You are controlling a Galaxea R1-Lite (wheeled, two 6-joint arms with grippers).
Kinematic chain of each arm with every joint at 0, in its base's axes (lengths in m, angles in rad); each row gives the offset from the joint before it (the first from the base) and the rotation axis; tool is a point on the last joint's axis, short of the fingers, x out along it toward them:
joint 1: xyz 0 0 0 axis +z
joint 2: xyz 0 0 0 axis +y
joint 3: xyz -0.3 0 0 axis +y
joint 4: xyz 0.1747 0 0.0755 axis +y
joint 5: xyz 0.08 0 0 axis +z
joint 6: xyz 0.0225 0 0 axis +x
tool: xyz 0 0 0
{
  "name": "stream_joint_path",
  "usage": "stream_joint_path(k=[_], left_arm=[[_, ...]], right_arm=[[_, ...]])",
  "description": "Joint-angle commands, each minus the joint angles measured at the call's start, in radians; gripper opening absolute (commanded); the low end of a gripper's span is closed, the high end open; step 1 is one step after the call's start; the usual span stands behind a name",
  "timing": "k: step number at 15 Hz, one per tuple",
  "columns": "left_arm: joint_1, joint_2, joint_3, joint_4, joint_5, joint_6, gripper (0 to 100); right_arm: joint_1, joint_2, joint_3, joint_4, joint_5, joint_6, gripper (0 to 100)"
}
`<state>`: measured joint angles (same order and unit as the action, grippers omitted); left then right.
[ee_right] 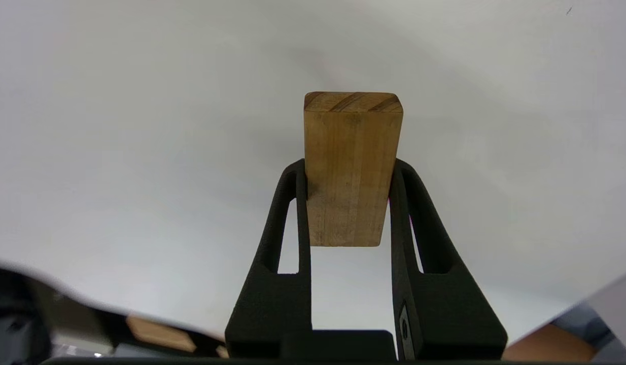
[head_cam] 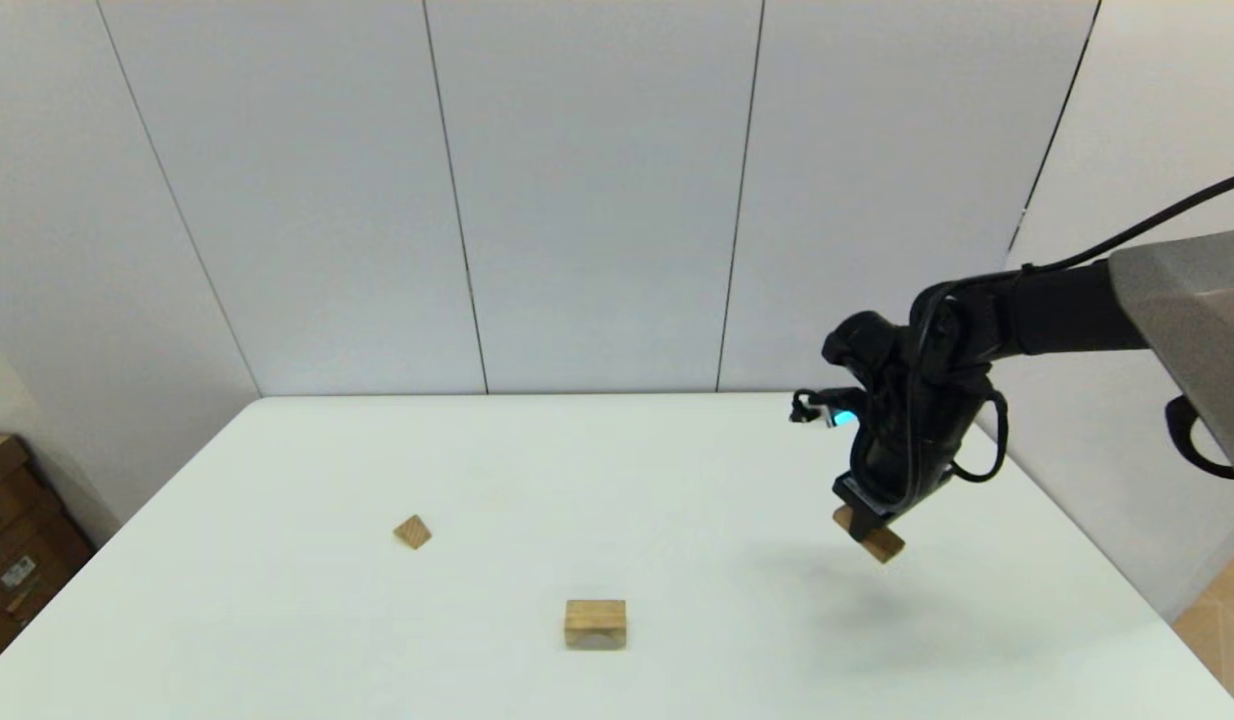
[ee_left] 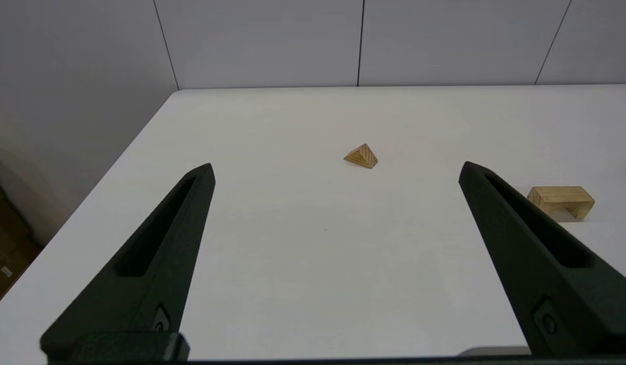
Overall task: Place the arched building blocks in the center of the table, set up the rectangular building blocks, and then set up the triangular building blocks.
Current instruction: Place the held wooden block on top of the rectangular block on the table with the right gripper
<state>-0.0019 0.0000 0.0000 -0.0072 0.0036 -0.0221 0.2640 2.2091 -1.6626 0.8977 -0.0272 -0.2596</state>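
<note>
**Rectangular block held above the table's right side**

In the head view, the right gripper is seen raised over the right part of the white table, with the rectangular building block pinched between its fingers and tilted, clear of the surface. Only the right wrist view reveals the grip closely: the block is clamped by its long sides and protrudes past the fingertips. The arched building block is seen resting on the table near the front middle, and the triangular building block lies well apart to its left. The left gripper is shown only by its own wrist camera, fingers spread wide and holding nothing, high over the table with the wedge ahead and the arch just beyond one finger.
</note>
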Motion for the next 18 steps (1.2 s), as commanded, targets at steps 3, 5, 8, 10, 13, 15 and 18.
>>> stream_joint_path(k=[3,5,8,10,13,15,18], left_arm=[[0.0,0.0,0.0,0.0,-0.001,-0.001,100],[0.0,0.0,0.0,0.0,0.001,-0.001,100],[0.0,0.0,0.0,0.0,0.001,-0.001,100],[0.0,0.0,0.0,0.0,0.001,-0.001,100],[0.0,0.0,0.0,0.001,0.001,-0.001,100],[0.0,0.0,0.0,0.0,-0.001,-0.001,100],[-0.001,0.0,0.0,0.0,-0.001,0.001,100]], right_arm=[[0.165,-0.17,0.001,0.118,0.01,0.163,0],[0.254,-0.186,0.001,0.126,0.003,0.224,0],[0.359,-0.181,-0.002,0.124,0.003,0.218,0],[0.428,-0.151,0.0,0.132,0.003,0.217,0],[0.489,-0.121,-0.005,0.196,0.004,0.123,0],[0.504,-0.114,-0.002,0.219,0.009,0.019,0],[0.527,-0.105,-0.008,0.231,0.006,-0.084,0]])
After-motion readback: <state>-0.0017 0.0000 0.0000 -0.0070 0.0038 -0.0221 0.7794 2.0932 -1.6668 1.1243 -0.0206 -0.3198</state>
